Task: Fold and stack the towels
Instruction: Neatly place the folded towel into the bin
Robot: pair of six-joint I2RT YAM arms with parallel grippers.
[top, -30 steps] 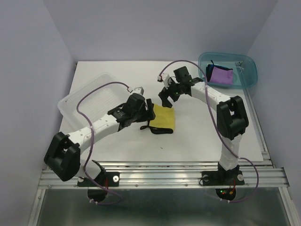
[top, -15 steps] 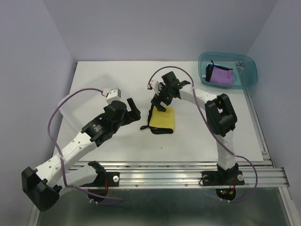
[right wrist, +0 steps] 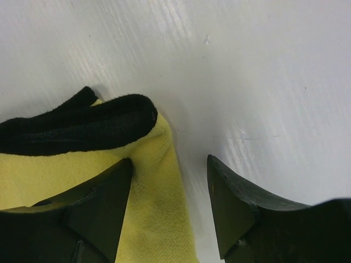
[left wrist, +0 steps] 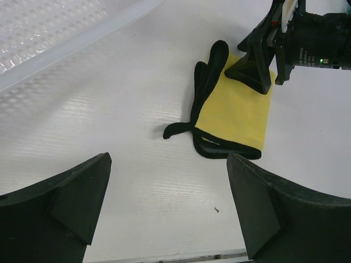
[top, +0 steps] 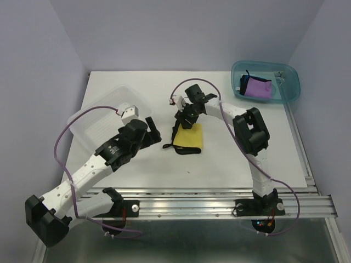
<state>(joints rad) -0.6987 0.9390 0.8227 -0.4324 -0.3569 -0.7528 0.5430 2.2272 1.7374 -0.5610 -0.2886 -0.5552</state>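
Left gripper (top: 154, 127): jaws wide apart, holding nothing; hangs over bare table just left and near of the yellow towel.
Right gripper (right wrist: 170, 160): jaws parted, nothing clamped; sits at the towel's far edge, one finger over the yellow cloth, the other over the table. Contact with the cloth cannot be told.
Yellow towel (top: 190, 137): folded, black trim bunched along its left side, lying mid-table between the two arms.
Purple towel (top: 256, 87): inside the teal bin (top: 288, 90), far right corner, well apart from both grippers.
Clear tub (top: 98, 120): left side of the table, beside the left arm.
Obstruction: the right arm reaches across the space far of the towel.
Surface: white table (top: 230, 153), metal rail (top: 192, 205) along the near edge.
Room: plain pale lilac walls (top: 192, 33) on three sides.
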